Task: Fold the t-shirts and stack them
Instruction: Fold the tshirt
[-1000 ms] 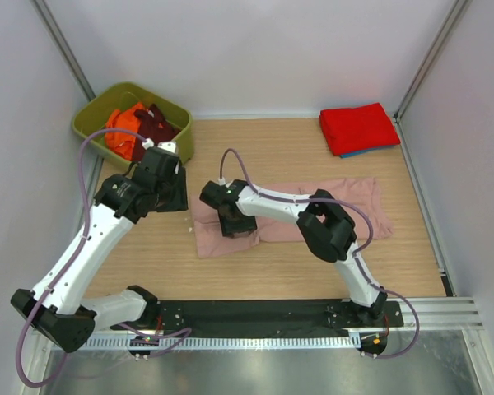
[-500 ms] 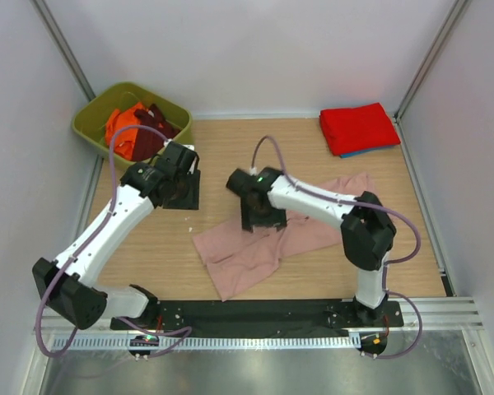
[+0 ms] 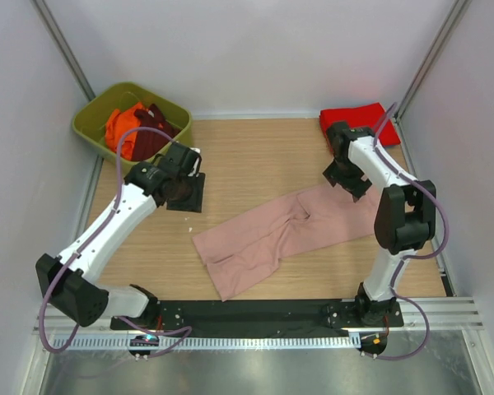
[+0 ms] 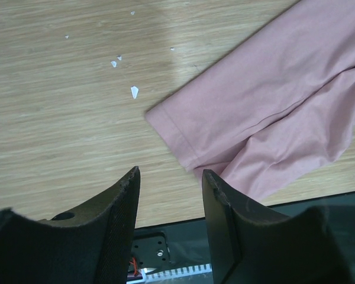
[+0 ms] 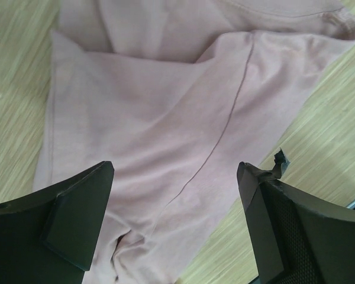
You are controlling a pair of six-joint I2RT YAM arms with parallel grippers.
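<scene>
The dusty-pink t-shirt (image 3: 284,232) lies stretched out in a long, rumpled diagonal band on the wooden table, its near-left end folded over. Above its far-right end hovers my right gripper (image 3: 348,179), wide open; in the right wrist view the pink cloth (image 5: 165,106) lies below the gripper (image 5: 175,167), with nothing held. My left gripper (image 3: 185,191) is open over bare wood, left of the shirt; its wrist view shows the shirt's hem (image 4: 272,106) just beyond the empty gripper (image 4: 170,173). A folded red t-shirt (image 3: 358,116) lies at the back right, partly hidden by the right arm.
A green bin (image 3: 90,115) at the back left holds an orange t-shirt (image 3: 119,130) and a maroon one (image 3: 155,132). Small white flecks (image 4: 134,92) lie on the wood near the left gripper. White walls close the table on three sides.
The right arm swung from the table's middle to the far right, opening wider as it went. The left arm shifted slightly.
</scene>
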